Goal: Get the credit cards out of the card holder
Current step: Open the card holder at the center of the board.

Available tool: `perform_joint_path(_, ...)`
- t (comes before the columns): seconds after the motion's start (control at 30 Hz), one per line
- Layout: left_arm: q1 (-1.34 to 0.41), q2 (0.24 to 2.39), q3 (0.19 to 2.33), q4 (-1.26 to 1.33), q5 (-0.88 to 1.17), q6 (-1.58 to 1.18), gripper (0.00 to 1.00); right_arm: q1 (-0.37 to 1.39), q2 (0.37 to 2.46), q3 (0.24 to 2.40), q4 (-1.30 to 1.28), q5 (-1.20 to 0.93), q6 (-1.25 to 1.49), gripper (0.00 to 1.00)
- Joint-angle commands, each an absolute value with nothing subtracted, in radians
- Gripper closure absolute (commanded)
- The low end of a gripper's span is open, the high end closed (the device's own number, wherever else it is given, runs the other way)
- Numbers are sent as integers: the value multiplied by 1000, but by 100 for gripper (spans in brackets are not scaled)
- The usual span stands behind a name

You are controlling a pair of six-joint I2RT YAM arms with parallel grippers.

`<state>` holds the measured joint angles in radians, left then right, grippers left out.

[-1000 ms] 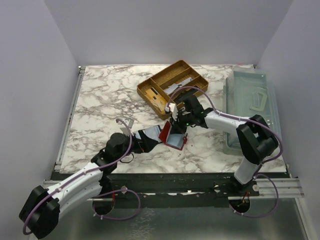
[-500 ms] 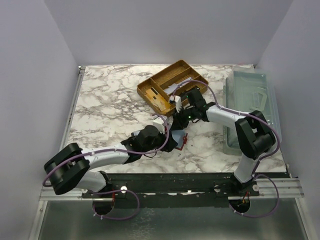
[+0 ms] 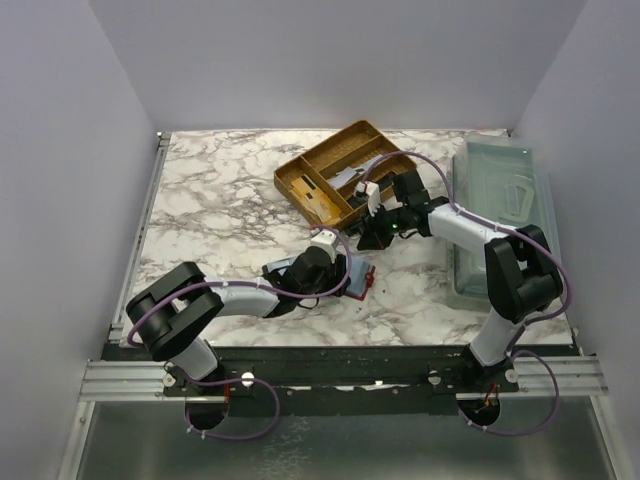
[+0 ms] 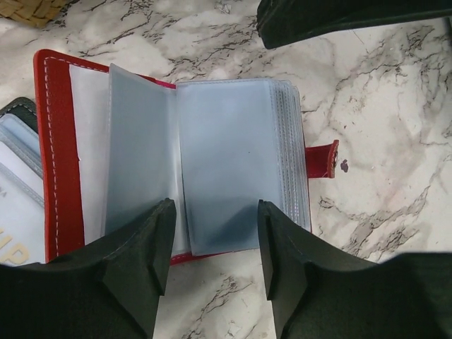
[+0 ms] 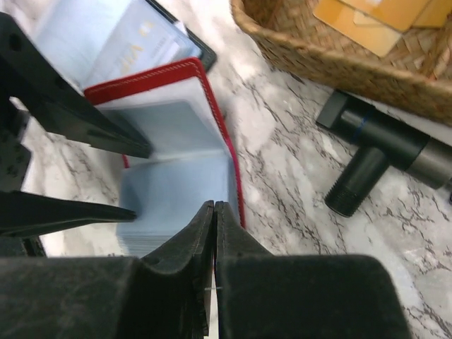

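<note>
From above first. Out on the marble table (image 3: pixel 220 200), near the middle: the card holder (image 3: pixel 362 281), red, opened flat. Stretched in from the near left, the left gripper (image 3: pixel 346 277), right at the holder's near-left edge. In from the right, the right gripper (image 3: pixel 373 236), just beyond the holder, between it and the wicker tray (image 3: pixel 320 152). Off at the right edge, a clear plastic bin (image 3: pixel 520 170). Too small from up here to read either claw.

Over to the left wrist. Fingers (image 4: pixel 141 247) spread well apart, gripping nothing, straddling the near edge of the open holder. Inside, the holder's clear plastic sleeves (image 4: pixel 229 162): pale grey-blue, slightly shiny, one leaf tilted up left of the fold, a whole stack lying flat to the right of it. Poking out past the stack, a red snap tab (image 4: pixel 325 159). Peeking in at the far left, a second holder (image 4: pixel 15 152), black-edged, right against the red one or just beside it; hard to call. Along the top, the dark bulk of the right gripper.

Now the right wrist. Fingers pressed tight together, nothing visible between them, tips poised over the grey-blue leaves by the holder's red edge; touching or hovering, impossible to say. At the left, both left-arm fingers, one on each side of the leaves. Lying on the marble to the right, a black cylindrical tool (image 5: pixel 374 152), just beside the tray, and in the tray, flat tan pieces (image 5: pixel 360 21).
</note>
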<state>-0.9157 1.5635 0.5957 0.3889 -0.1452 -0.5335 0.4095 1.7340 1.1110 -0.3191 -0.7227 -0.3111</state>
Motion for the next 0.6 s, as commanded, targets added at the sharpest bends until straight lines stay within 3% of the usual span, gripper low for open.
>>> perform_joint_path(0.0,-903,1579,597,400,-167,-566,44,411,1775,1148,-386,-595,-330,92)
perform_joint_path(0.2,-898,1567,562,406,-180,-630,52,411,1784,1150,-400,-480,-361,90)
perform_joint_path(0.4,-870,1533,508,430,-154,-690,54,413,1827,1179,-471,-491,-405,90)
perform_joint_path(0.57,-858,1533,492,469,-104,-726,61,437,1849,1191,-509,-556,-436,90)
